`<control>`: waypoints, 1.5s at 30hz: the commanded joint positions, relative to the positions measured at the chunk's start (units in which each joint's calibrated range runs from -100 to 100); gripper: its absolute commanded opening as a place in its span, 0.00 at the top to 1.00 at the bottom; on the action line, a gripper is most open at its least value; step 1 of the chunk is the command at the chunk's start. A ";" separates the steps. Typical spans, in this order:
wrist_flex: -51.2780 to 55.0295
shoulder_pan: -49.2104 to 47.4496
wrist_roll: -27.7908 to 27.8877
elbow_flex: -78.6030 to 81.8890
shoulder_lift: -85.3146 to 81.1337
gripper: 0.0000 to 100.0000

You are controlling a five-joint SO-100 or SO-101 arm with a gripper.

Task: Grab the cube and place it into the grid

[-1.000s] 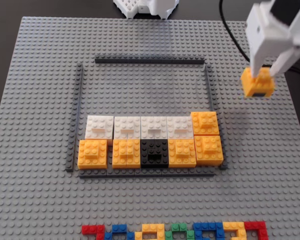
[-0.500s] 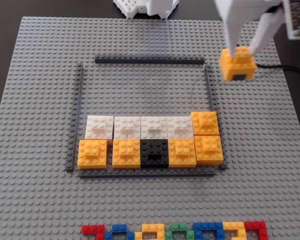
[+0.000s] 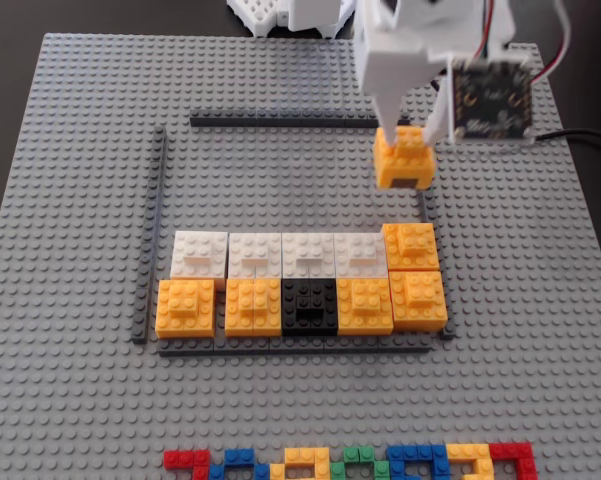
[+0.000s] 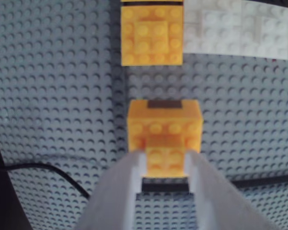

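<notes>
My white gripper (image 3: pixel 410 135) is shut on the orange-yellow cube (image 3: pixel 404 160) by its raised studded top and holds it above the right strip of the grid (image 3: pixel 280 121), just behind an orange cube in the grid's right column. In the wrist view the cube (image 4: pixel 165 127) sits between my two fingers (image 4: pixel 129 177), with its dark notch facing away. The grid is a frame of thin dark grey strips on the grey baseplate (image 3: pixel 70 200). It holds a front row of orange cubes with one black cube (image 3: pixel 309 305), and a row of white cubes (image 3: pixel 280 254) behind.
A row of multicoloured bricks (image 3: pixel 350 463) lies at the baseplate's front edge. White parts (image 3: pixel 270 14) lie beyond the back edge. A black cable (image 3: pixel 585 138) runs at the right. The grid's back half has bare studs.
</notes>
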 commanded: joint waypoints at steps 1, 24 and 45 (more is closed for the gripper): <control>-2.37 0.67 0.59 3.06 -5.78 0.97; -6.08 0.38 -0.34 5.69 0.58 0.97; -6.86 -0.73 -1.12 0.62 6.95 0.96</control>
